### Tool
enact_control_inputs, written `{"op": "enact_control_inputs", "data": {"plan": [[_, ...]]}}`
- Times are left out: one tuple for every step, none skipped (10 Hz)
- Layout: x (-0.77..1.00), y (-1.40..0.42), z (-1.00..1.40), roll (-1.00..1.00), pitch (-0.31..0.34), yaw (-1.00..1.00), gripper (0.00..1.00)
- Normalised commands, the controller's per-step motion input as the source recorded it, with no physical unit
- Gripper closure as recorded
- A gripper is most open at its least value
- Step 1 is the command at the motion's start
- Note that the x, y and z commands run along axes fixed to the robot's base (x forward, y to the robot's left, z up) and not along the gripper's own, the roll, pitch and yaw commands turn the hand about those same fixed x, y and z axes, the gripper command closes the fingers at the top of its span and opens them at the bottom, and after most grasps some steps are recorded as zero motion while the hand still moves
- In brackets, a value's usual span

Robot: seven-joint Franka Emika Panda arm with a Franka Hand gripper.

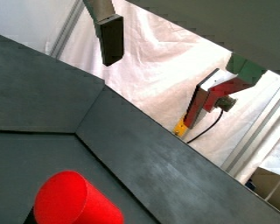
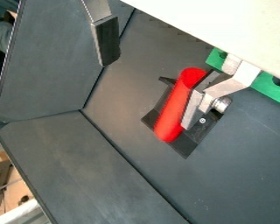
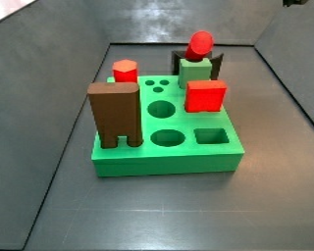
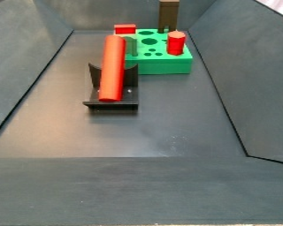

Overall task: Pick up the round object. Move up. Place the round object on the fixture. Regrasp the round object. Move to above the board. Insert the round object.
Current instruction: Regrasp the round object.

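The round object (image 4: 110, 64), a long smooth red cylinder, leans tilted on the fixture (image 4: 109, 104) in front of the board (image 4: 168, 66). Seen end-on in a side view, the round object (image 3: 199, 44) sticks up above the fixture (image 3: 219, 64), behind the green board (image 3: 167, 162). My gripper (image 2: 154, 92) is open and holds nothing, hovering over the round object (image 2: 175, 107) and the fixture base (image 2: 184, 147). One finger (image 2: 105, 39) is well off to the side, the other finger (image 2: 210, 94) close beside the cylinder. In a wrist view the gripper (image 1: 154, 87) shows with the round object's end (image 1: 70, 199) below. The gripper does not show in the side views.
On the board stand a tall brown block (image 3: 115, 113), a short red hexagonal peg (image 3: 125, 71) and a red cube (image 3: 206, 95). Round and square holes (image 3: 164, 111) are open in its top. Sloping dark walls (image 4: 38, 71) enclose the floor.
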Motion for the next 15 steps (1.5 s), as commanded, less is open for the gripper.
{"op": "enact_control_inputs", "data": {"plan": [[0.10,-0.06,-0.01,0.17,0.026,0.22,0.00],[0.04,0.04,-1.00,0.20,0.129,0.27,0.00],[0.04,0.04,-1.00,0.19,0.121,0.25,0.00],[0.05,0.04,-1.00,0.19,0.076,0.23,0.00],[0.07,0.03,-1.00,0.18,0.038,0.22,0.00],[0.09,0.02,-1.00,0.15,-0.003,0.20,0.00],[0.10,0.01,-1.00,0.13,-0.028,0.17,0.00],[0.12,0.01,-1.00,0.11,-0.053,0.14,0.00],[0.13,0.00,-1.00,0.10,-0.067,0.11,0.00],[0.14,0.00,-1.00,0.10,-0.073,0.09,0.00],[0.14,-0.01,-0.91,0.08,-0.073,0.06,0.00],[0.12,-0.01,-0.69,0.08,-0.067,0.03,0.00],[0.10,-0.01,-0.53,0.08,-0.052,0.02,0.00],[0.10,-0.01,-0.42,0.08,-0.045,0.01,0.00],[0.00,0.00,0.00,0.00,0.000,0.00,1.00]]}}
